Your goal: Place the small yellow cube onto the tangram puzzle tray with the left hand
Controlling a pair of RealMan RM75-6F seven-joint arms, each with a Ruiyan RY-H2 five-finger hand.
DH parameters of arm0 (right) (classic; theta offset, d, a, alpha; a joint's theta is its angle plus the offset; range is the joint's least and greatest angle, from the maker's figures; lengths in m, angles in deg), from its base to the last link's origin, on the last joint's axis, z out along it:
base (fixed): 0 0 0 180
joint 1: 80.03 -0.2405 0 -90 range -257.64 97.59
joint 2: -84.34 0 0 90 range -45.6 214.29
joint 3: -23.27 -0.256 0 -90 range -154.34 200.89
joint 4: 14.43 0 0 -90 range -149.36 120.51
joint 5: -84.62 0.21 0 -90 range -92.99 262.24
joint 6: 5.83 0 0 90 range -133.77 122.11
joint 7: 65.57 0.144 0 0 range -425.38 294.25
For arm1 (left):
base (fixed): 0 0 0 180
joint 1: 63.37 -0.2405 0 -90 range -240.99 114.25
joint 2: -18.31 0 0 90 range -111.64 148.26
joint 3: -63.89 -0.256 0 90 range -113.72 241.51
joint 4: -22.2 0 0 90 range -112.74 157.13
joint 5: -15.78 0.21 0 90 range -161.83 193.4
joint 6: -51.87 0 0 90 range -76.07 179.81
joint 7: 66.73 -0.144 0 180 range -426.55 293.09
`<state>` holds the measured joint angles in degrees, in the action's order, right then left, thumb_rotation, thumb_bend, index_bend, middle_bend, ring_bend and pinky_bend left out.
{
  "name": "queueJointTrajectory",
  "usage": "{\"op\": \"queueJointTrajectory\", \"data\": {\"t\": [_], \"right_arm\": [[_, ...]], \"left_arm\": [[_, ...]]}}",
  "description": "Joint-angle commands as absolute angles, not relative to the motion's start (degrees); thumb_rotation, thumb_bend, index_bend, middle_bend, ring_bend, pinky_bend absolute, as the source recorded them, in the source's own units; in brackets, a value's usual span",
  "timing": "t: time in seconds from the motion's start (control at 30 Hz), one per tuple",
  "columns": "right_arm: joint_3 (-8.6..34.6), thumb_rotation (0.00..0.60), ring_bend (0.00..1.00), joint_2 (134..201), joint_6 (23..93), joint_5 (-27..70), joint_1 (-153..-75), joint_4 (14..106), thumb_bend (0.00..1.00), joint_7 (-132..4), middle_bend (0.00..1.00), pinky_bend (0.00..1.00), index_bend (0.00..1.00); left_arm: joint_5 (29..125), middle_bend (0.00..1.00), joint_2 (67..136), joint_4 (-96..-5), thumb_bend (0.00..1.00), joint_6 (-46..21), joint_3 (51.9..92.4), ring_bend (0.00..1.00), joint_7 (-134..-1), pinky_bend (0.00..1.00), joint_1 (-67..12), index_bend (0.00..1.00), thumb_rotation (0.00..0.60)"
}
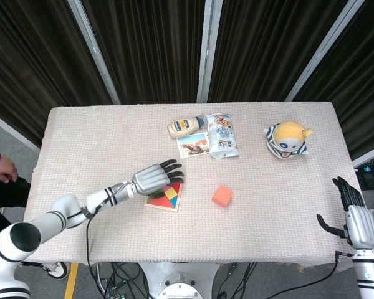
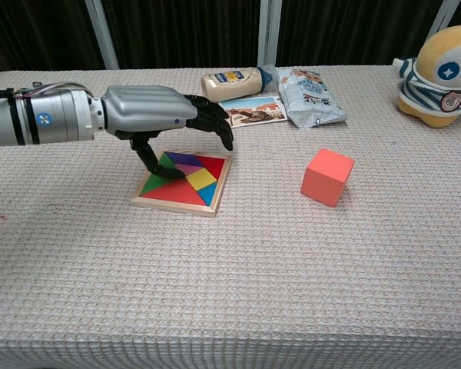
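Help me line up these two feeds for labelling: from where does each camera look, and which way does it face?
Head view: high above, looking steeply down at the beige cloth table; shows the left hand with its arm and the right hand.
Chest view: low at the near edge, facing across the table; shows only the left hand.
Shared: colourful wooden tangram tray, small yellow cube, orange cube.

Left robot hand (image 2: 150,114) covering the far-left corner of the puzzle tray (image 2: 186,182), plush toy (image 2: 444,65) cut off by the chest view's right edge, right robot hand (image 1: 352,215) absent from the chest view, snack bag (image 1: 222,136) print too small to read
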<state>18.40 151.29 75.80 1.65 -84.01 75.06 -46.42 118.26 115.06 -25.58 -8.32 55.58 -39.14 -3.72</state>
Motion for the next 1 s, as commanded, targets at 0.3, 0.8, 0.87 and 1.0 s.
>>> {"op": "queueJointTrajectory", "data": {"t": [0.3, 0.8, 0.87, 1.0], "right_arm": [[18.82, 0.600, 0.00, 152.42, 76.60, 0.65, -83.68, 73.09, 0.19, -45.47, 0.00, 0.00, 0.00], [19.94, 0.600, 0.00, 156.39, 77.52, 0.36, -82.87, 70.29, 0.18, -48.84, 0.00, 0.00, 0.00], [20.04, 0.600, 0.00, 156.97, 77.20, 0.60, -82.86, 70.01, 0.18, -49.00, 0.00, 0.00, 0.00], [20.03, 0.600, 0.00, 157.72, 76.75, 0.88, -82.96, 69.64, 0.18, -49.33, 0.00, 0.00, 0.00]], "left_arm": [[102.76, 0.16, 98.64, -50.85, 0.26, -22.14, 59.18, 0.00, -58.97, 0.04, -23.07, 0.20, 0.600], [91.84, 0.16, 92.62, -62.53, 0.17, -42.09, 58.39, 0.00, -72.82, 0.01, -48.19, 0.20, 0.600], [92.07, 0.15, 92.71, -61.65, 0.17, -41.46, 58.61, 0.00, -72.82, 0.01, -48.87, 0.20, 0.600], [92.93, 0.15, 92.18, -61.47, 0.18, -40.30, 59.24, 0.00, -71.65, 0.01, -49.65, 0.20, 0.600]]}}
